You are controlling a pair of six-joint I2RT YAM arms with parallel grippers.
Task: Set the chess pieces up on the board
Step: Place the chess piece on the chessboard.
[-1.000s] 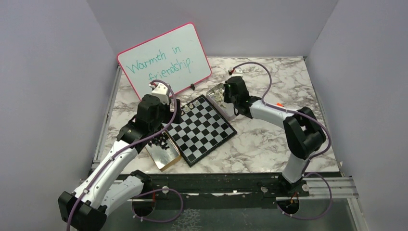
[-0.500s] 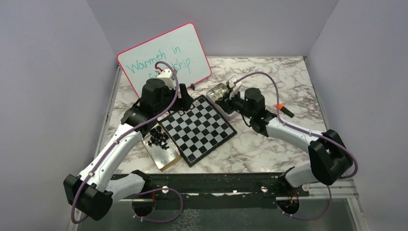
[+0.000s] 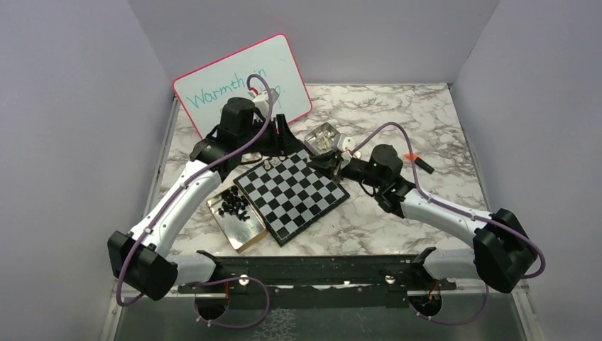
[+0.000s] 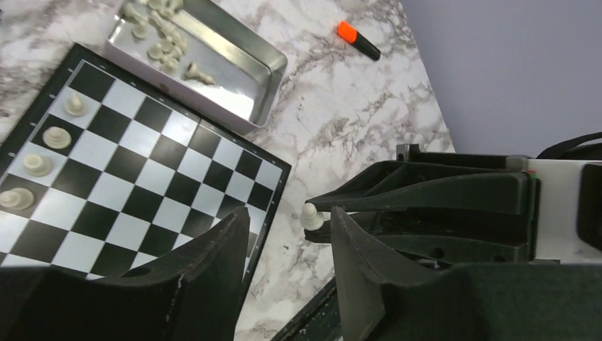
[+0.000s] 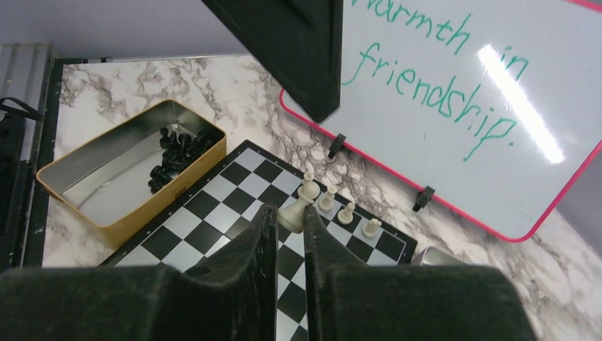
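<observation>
The chequered board (image 3: 291, 195) lies at mid-table. Several cream-white chess pieces (image 4: 57, 137) stand in a row on its far edge, seen too in the right wrist view (image 5: 346, 212). My right gripper (image 5: 287, 210) is shut on a white piece (image 5: 292, 217), tilted, high above the board; from the left wrist the same piece (image 4: 310, 217) pokes out of its fingertips. The right gripper (image 3: 328, 165) hovers at the board's far right corner. My left gripper (image 4: 287, 213) is open and holds nothing, over the marble beside the board's edge, close to the right one (image 3: 280, 136).
A silver tin (image 3: 323, 135) with loose white pieces (image 4: 160, 50) sits behind the board. A gold tin (image 5: 113, 192) of black pieces (image 3: 234, 204) lies at the board's left. The pink-rimmed whiteboard (image 3: 241, 85) leans at the back. An orange marker (image 4: 357, 40) is on the marble.
The left arm swung to the board's far corner, its jaws narrowing. The right arm drew back from the white-piece tin towards the board, carrying a piece.
</observation>
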